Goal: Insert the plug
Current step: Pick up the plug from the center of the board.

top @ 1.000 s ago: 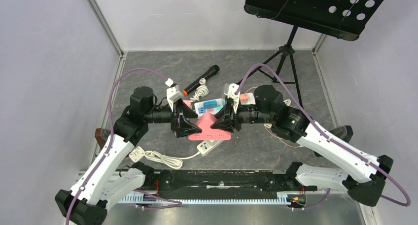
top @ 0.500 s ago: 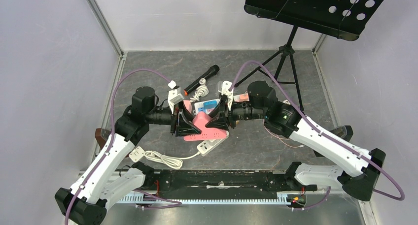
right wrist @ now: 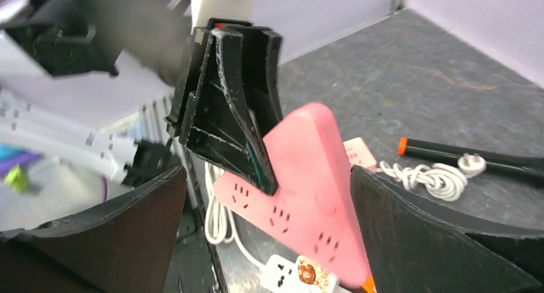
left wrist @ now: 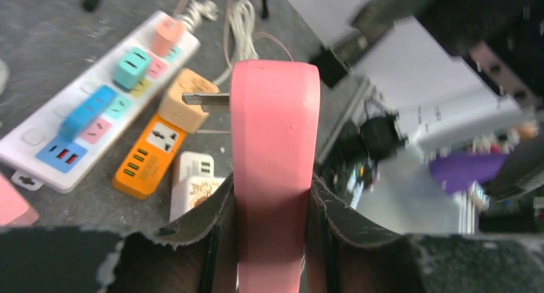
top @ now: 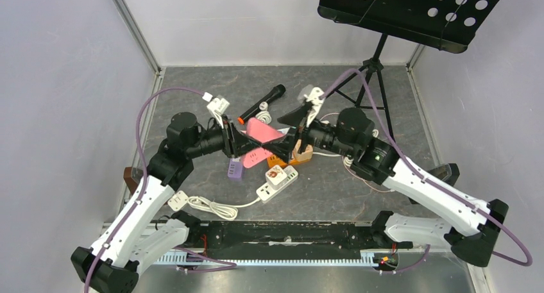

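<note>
Pink power strip (top: 264,131) was raised and tilted toward upper centre, left gripper (left wrist: 272,190) clamped on its edge, right gripper (right wrist: 263,177) had let go, jaws spread wide.

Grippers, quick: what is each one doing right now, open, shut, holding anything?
Left gripper: closed on the pink power strip.
Right gripper: open, holding nothing.

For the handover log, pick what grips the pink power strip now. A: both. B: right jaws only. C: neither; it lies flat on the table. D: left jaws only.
D: the left jaws pinch the pink power strip; the right jaws stand wide, off it.
</note>
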